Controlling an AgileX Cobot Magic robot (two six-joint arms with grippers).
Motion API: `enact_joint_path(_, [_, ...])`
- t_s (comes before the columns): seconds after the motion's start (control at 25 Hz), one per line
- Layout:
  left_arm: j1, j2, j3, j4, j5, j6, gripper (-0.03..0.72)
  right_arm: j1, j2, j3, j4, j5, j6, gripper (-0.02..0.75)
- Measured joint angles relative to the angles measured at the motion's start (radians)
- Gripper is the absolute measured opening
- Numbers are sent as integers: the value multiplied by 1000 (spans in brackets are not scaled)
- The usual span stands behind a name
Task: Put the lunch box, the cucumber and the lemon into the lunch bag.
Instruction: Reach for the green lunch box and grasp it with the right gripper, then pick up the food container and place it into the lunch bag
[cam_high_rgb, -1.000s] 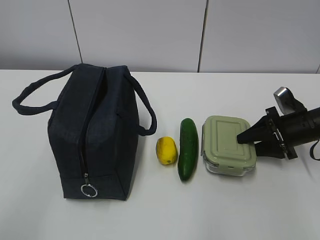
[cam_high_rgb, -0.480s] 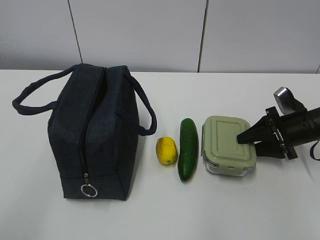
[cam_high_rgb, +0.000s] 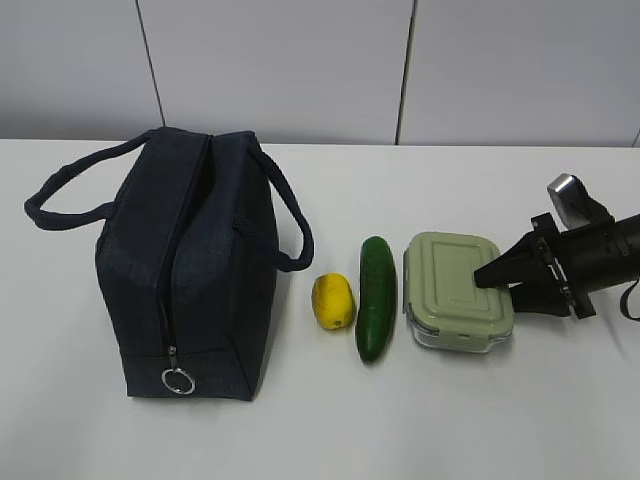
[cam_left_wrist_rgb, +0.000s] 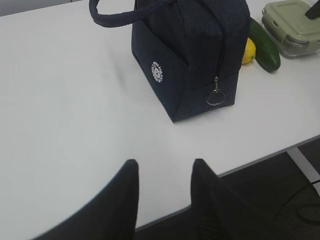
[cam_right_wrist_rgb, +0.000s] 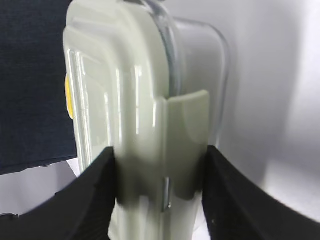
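Observation:
The lunch box (cam_high_rgb: 450, 285), clear glass with a sage-green lid, sits on the white table at the right. My right gripper (cam_high_rgb: 492, 290) reaches in from the right. Its fingers press both sides of the box's end (cam_right_wrist_rgb: 135, 115) in the right wrist view, the right gripper (cam_right_wrist_rgb: 160, 150) shut on it. The dark green cucumber (cam_high_rgb: 376, 297) lies just left of the box, and the yellow lemon (cam_high_rgb: 333, 301) left of that. The navy lunch bag (cam_high_rgb: 185, 270) stands at the left, zipper closed. My left gripper (cam_left_wrist_rgb: 165, 162) hovers open and empty over the table's front edge.
The bag's metal ring pull (cam_high_rgb: 177, 381) hangs at its near end, and its two loop handles (cam_high_rgb: 60, 195) stick out to either side. The table edge (cam_left_wrist_rgb: 280, 150) drops off close behind my left gripper. A pale panelled wall (cam_high_rgb: 400, 70) backs the table.

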Motion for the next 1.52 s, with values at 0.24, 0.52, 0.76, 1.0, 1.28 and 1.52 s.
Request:
enact_joint_path(0.24, [0,0,0,0,0,0,238,0,0,0,0,0,4,370])
enact_joint_path(0.52, [0,0,0,0,0,0,238,0,-26,0,-30,-6,16,365])
enact_joint_path(0.76, [0,0,0,0,0,0,238,0,-28,0,-34,-10,30,363])
enact_joint_path(1.0, [0,0,0,0,0,0,238,0,-30,0,-38,-12,52,363])
enact_joint_path(1.28, [0,0,0,0,0,0,238,0,-30,0,-42,-12,60,362])
enact_joint_path(1.52, [0,0,0,0,0,0,238,0,-60,0,-79,-26,82,362])
